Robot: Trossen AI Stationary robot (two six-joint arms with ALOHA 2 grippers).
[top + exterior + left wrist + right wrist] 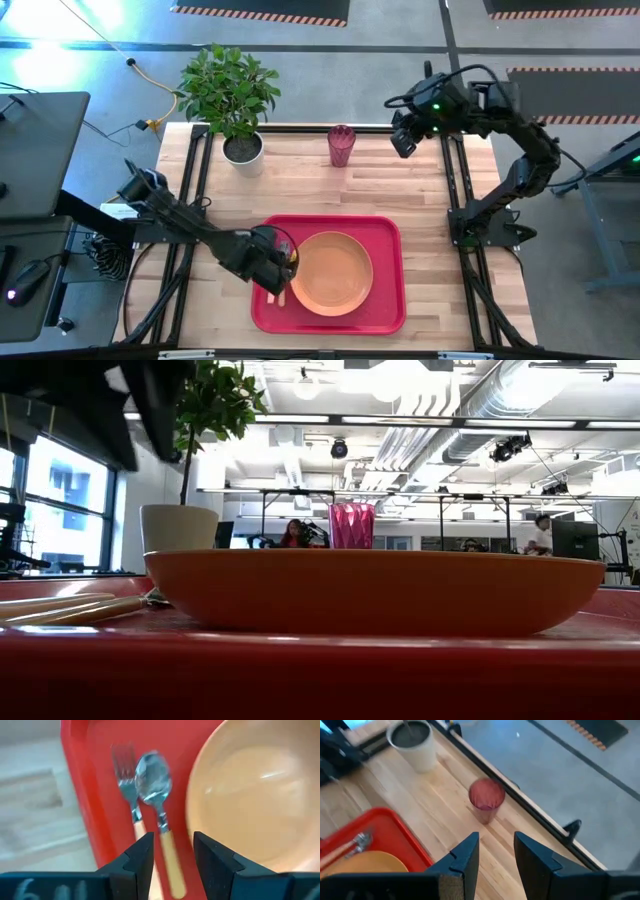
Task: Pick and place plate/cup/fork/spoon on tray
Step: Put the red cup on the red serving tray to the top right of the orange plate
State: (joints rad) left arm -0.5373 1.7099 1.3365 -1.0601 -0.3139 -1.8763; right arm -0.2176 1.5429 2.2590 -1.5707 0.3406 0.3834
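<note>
Light wooden table [430,190], butcher-block planks, dark rails along its sides.

Directly on the wood: red tray [385,305] at the near middle, white plant pot [243,152] with a leafy green plant at the far left, pink cup [341,146] upright near the far edge, well apart from the tray and to the right of the pot. Bare planks between tray and cup and along the right side. Same cup [486,800] and pot [413,742] on the planks in the right wrist view, tray corner [395,822] close by.
</note>
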